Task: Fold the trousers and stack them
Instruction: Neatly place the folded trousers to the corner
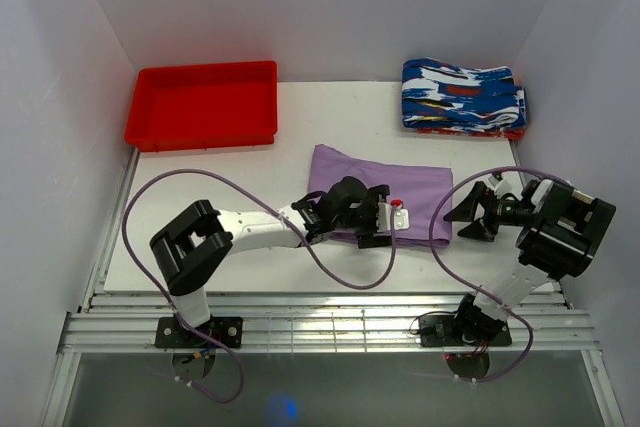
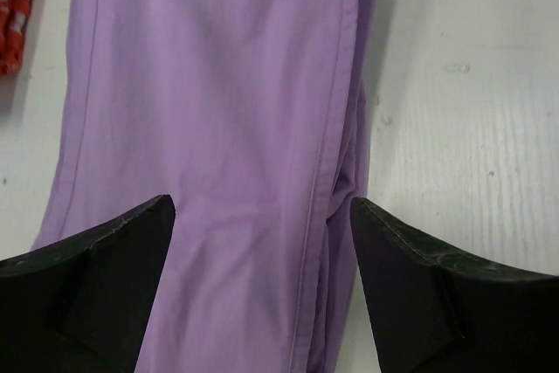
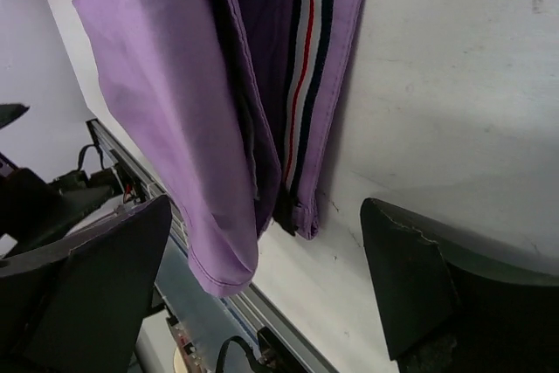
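Broadly, the white table (image 1: 340, 112) carries everything. The trousers (image 1: 405, 179) lie on it near its middle, folded flat into a lilac band with the long side running left to right. Bare table shows on every side of them: a wide strip beyond their far edge, a narrower strip along their near edge up to the slatted rail (image 1: 320, 319), and open stretches off both ends.

The red tray (image 1: 205, 105) sits well apart from the trousers, off to their far left by the back wall. The patterned garments (image 1: 462, 97) are stacked well apart to their far right, also by that wall.

The left arm reaches in from the trousers' near-left side, and the left gripper (image 1: 388, 219) hangs over their near edge with its jaws spread wide, grasping nothing. In its wrist view the lilac cloth fills the gap between the fingers, and one long seamed edge runs just inside the right-hand finger, with white table beyond. Whether the fingertips touch the cloth cannot be told.

The right gripper (image 1: 462, 213) is just beside the trousers' right end, its jaws likewise parted and empty. Its wrist view shows the layered edges of that end, with a white, red and navy striped band on an inner face.

A thin purple cable (image 1: 340, 272) loops across the bare strip at the trousers' near edge.
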Motion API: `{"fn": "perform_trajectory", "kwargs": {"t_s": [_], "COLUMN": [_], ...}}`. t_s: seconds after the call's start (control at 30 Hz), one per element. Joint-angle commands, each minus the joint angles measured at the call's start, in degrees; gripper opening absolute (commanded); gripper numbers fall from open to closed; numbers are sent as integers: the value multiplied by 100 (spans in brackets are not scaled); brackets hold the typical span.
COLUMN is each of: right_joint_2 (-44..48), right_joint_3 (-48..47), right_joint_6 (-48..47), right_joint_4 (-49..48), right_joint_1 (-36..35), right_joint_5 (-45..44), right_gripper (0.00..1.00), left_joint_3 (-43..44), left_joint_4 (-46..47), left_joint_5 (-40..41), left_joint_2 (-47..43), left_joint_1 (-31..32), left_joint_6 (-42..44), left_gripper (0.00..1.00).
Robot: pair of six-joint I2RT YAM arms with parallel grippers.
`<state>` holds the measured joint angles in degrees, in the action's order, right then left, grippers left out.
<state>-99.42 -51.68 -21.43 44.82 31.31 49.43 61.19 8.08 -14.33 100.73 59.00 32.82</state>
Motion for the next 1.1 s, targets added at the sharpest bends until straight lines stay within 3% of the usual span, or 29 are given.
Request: {"fn": "perform_trajectory", "kwargs": {"t_s": [0.0, 0.1, 0.13, 0.2, 0.23, 0.3, 0.63, 0.73, 0.77, 0.9, 0.97, 1.0, 1.03, 1.07], "right_joint_2": [1, -69, -130, -166, -174, -157, 28, -51, -95, -210, -175, -122, 9, 88], "right_joint_3": [79, 141, 115, 71, 36, -96, -290, -334, -351, -413, -483, -509, -544, -606], "right_joint_6": [165, 236, 218, 192, 166, 86, 447, 543, 561, 710, 763, 781, 789, 798], "right_joint_4": [-341, -483, -465, -404, -351, -132, 62, 10, 18, -52, -43, -52, -52, -52], "right_joint_1": [-195, -283, -301, -310, -318, -319, -319, -310, -310, -301, -310, -266, -240, -213], "right_joint_5": [207, 400, 523, 637, 682, 866, 1324, 1088, 1060, 1025, 1034, 1016, 990, 955], "right_gripper": [93, 71, 49, 32, 18, 8, 8, 8, 8, 14, 37, 48, 75, 89], "left_joint_3": [77, 199, 244, 454, 508, 561, 420, 341, 367, 437, 508, 543, 578, 605], "left_joint_4": [783, 1117, 1265, 1302, 1363, 1398, 2294, 2391, 2383, 2339, 2208, 2137, 2015, 1935], "left_joint_5": [52, 228, 324, 526, 571, 519, 1300, 1652, 1783, 1986, 2030, 1969, 1917, 1855], "left_joint_2": [-71, 200, 297, 630, 711, 843, 1677, 1932, 2046, 2266, 2311, 2302, 2241, 2197], "left_joint_1": [287, 541, 612, 779, 806, 850, 1043, 1052, 1052, 1052, 1043, 1034, 1026, 1008], "left_joint_6": [-12, -30, -30, -12, -47, -39, 741, 1024, 1121, 1200, 1131, 1008, 929, 824], "left_gripper": [92, 91, 92, 92, 93, 93, 93, 85, 76, 57, 48, 37, 31, 25]}}
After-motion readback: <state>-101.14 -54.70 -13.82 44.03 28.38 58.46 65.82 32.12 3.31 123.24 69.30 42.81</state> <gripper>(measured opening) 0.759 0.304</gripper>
